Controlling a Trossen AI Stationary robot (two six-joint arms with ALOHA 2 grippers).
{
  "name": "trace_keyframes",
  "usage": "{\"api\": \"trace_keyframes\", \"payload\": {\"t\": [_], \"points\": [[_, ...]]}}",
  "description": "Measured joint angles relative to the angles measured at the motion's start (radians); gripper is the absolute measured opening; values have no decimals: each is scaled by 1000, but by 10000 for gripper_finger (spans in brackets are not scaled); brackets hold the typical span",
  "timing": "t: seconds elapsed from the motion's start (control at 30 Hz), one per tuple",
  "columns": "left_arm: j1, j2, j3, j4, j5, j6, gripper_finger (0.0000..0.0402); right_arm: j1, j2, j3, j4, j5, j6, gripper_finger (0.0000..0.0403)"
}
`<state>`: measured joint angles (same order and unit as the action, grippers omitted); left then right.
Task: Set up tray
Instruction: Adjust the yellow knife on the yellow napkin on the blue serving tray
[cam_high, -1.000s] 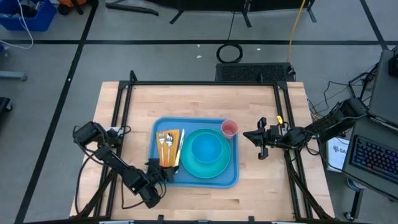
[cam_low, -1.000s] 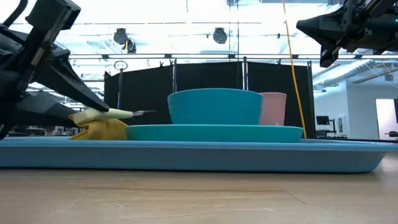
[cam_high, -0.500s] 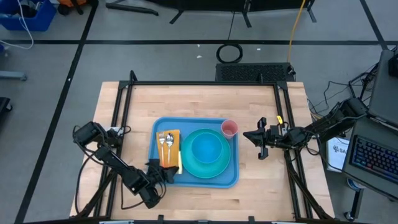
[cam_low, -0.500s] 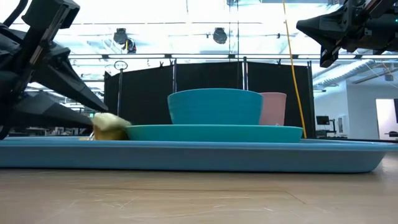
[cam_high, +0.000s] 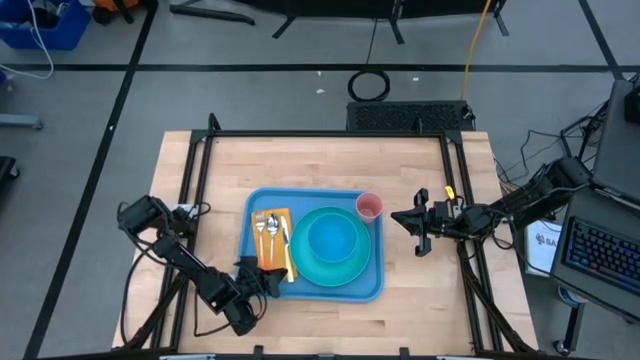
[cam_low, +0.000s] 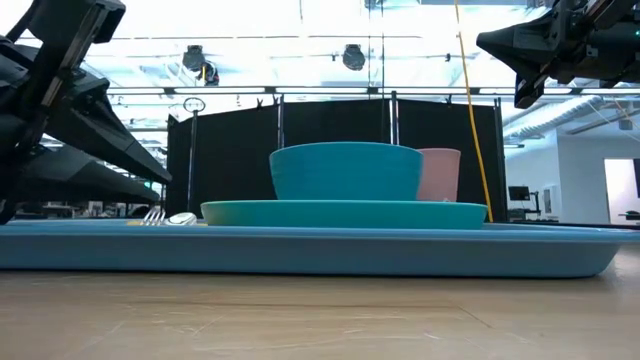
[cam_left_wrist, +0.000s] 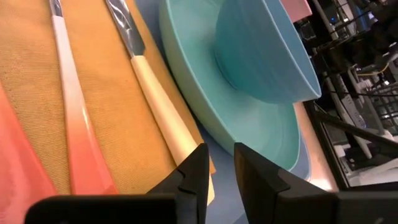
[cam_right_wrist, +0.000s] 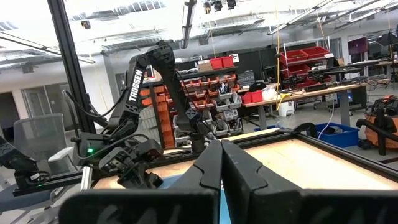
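Overhead, the tray lies mid-surface, carrying a turquoise plate with bowl, a pink cup and cutlery on an orange napkin. The left hand sits at the tray's near-left corner; the right hand hovers beside the tray, fingers pressed together, empty. At surface level, the tray's rim hides the napkin; only a fork and spoon tip peek out. Through the left wrist, the fingers stand slightly parted over a cream knife handle, gripping nothing.

"TROSSEN" shows on the left arm, apparently white
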<state>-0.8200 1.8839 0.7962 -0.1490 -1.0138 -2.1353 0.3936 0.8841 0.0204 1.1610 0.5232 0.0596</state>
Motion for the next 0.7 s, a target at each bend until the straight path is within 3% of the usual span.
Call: {"api": "trace_keyframes", "payload": {"t": [0.3, 0.4, 0.5, 0.7], "points": [[6, -189, -7, -126, 110, 47, 76, 0, 0, 0, 0, 0, 0, 0], [15, -254, -7, -156, 138, 124, 76, 0, 1, 0, -8, 0, 0, 0], [28, -292, -6, -140, 197, 209, 76, 0, 1, 0, -23, 0, 0, 0], [62, -298, -5, -158, 296, 188, 76, 0, 2, 0, -40, 0, 0, 0]]}}
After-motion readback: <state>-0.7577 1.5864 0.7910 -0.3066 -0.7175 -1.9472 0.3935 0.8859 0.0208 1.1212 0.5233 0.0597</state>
